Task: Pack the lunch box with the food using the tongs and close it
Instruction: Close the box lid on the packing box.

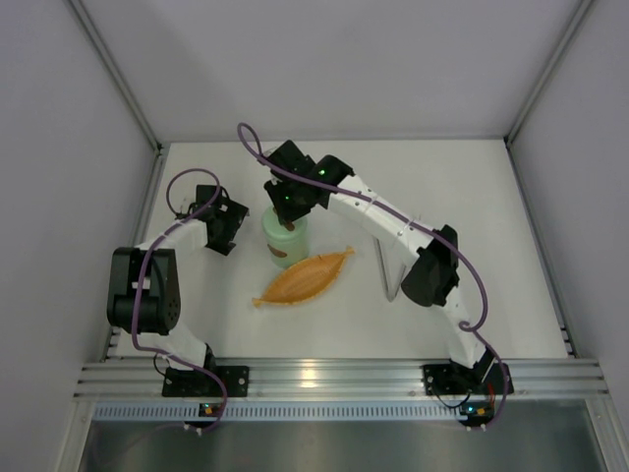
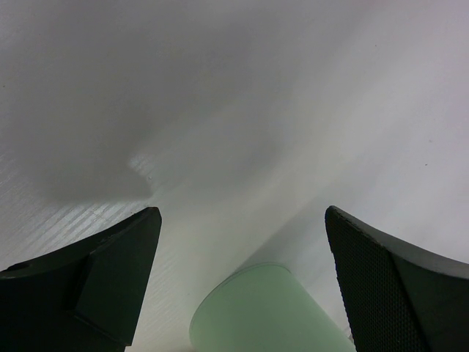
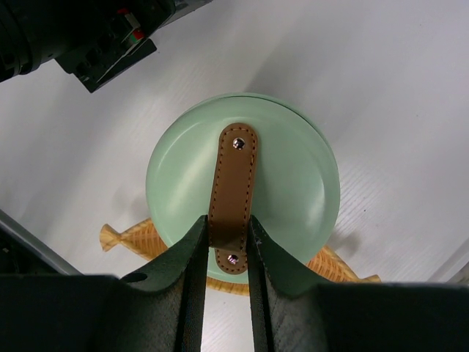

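Note:
The mint-green lunch box (image 1: 285, 244) stands upright at mid-table, just behind the tray. Its round lid (image 3: 293, 176) lies straight over the tub and hides the tub's mouth. Whether the lid is fully seated I cannot tell. My right gripper (image 3: 227, 224) is shut on the lid's brown handle (image 3: 233, 180), right above the tub (image 1: 292, 202). My left gripper (image 1: 228, 228) hangs open just left of the tub, whose green wall (image 2: 264, 312) shows low between its fingers (image 2: 242, 214) without touching them. The tongs (image 1: 386, 267) lie on the table under the right arm. The food is hidden.
An orange leaf-shaped wicker tray (image 1: 305, 278) lies directly in front of the tub, its edges showing under the lid (image 3: 132, 235). White walls close in the table on the left, back and right. The right arm's elbow (image 1: 430, 265) hangs over the tongs.

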